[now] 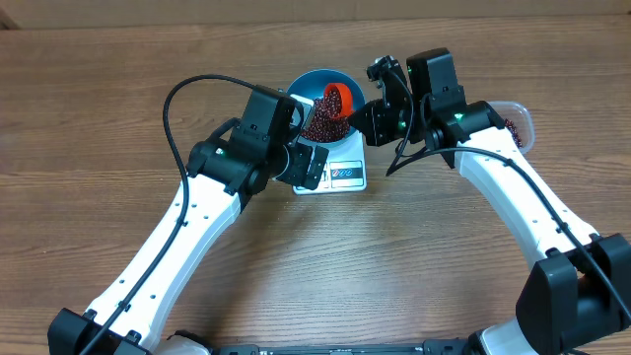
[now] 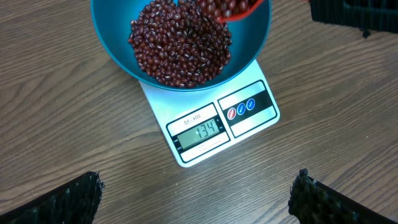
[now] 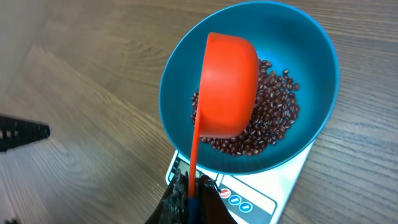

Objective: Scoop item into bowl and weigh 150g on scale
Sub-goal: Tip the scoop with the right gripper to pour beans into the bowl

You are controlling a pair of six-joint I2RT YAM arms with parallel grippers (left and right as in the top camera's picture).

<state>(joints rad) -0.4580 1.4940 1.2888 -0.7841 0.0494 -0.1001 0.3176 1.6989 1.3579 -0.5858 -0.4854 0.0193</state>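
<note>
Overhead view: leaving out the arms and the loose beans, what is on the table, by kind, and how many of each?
blue bowl: 1
white scale: 1
orange scoop: 1
clear tub: 1
Total: 4

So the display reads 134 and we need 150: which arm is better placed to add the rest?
Right, most likely. The right claw is shut on the orange scoop, tipped over the blue bowl on the scale. The left claw hangs open and empty nearby.
</note>
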